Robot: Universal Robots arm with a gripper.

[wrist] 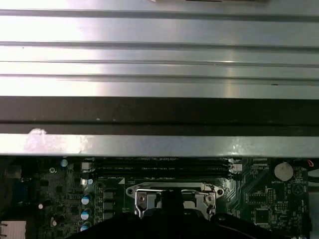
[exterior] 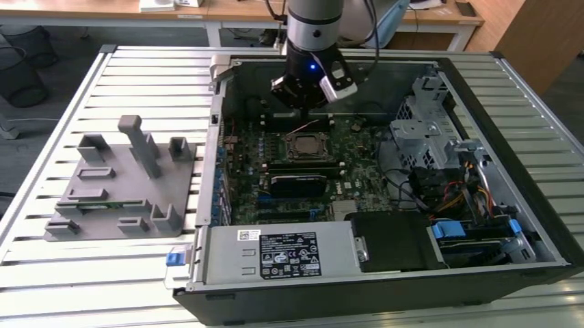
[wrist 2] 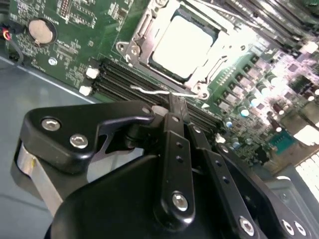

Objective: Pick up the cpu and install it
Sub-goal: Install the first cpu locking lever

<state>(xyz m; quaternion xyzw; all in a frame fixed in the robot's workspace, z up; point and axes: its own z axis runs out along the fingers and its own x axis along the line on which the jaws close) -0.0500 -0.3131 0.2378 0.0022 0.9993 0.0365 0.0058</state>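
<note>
A: Cpu (wrist 2: 183, 44) seated in motherboard socket (exterior: 306, 145); claw (wrist 2: 175, 107) hovering just off it at socket's 12 o'clock, fingers together, empty.

B: Risk: retention frame unlatched, chip shifting, pins bending.

**Tally at the open computer**

One robot arm (exterior: 315, 27) over one open computer case (exterior: 365, 287); one motherboard (exterior: 273, 157) inside, carrying one cpu (wrist 2: 184, 42) in one socket (exterior: 306, 145); one coin battery (wrist 2: 40, 31) on the board; one grey fixture (exterior: 123, 184) on the slatted surface (exterior: 55, 273); one power supply (exterior: 283, 254) at the near edge; two bins (exterior: 23, 61) on the floor.
</note>
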